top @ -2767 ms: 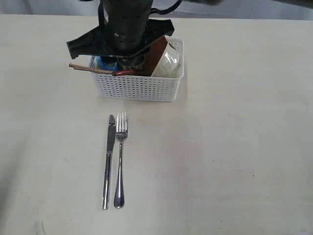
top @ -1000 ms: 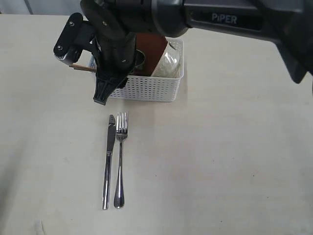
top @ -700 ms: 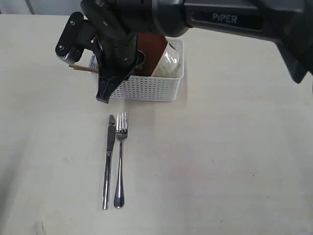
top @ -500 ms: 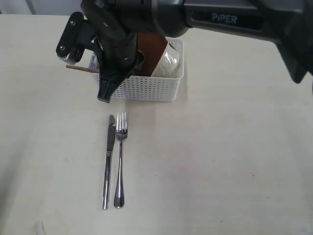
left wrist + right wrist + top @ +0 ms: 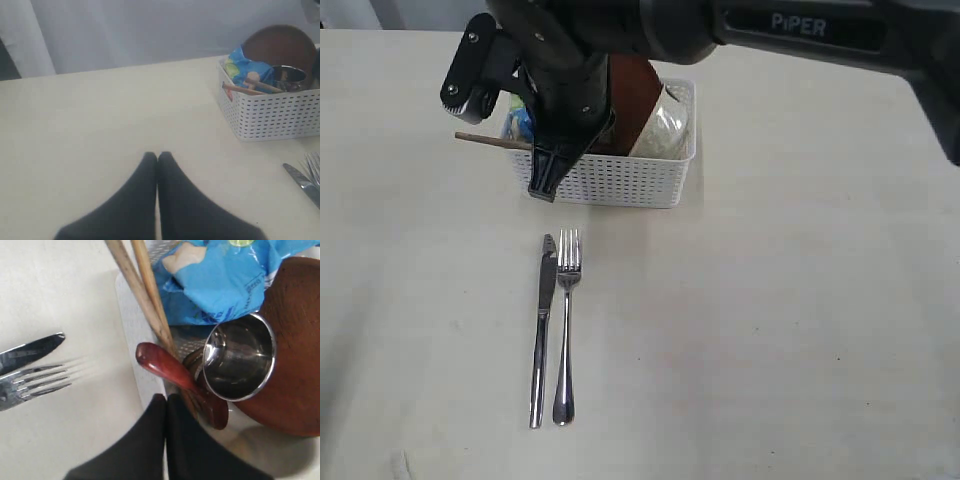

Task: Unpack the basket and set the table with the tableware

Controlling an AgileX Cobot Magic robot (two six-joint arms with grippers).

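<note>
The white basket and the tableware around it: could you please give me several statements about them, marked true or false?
The steel knife and steel fork lie side by side on the pale cream table. True.
The small steel cup stands on the table beside the fork. False: it sits inside the white perforated plastic basket.
The wooden chopsticks stick out past the basket's rim. True.
The blue snack bag lies on the table. False: it is in the basket.
The right gripper's jaws stand wide open. False: they are shut together.
</note>
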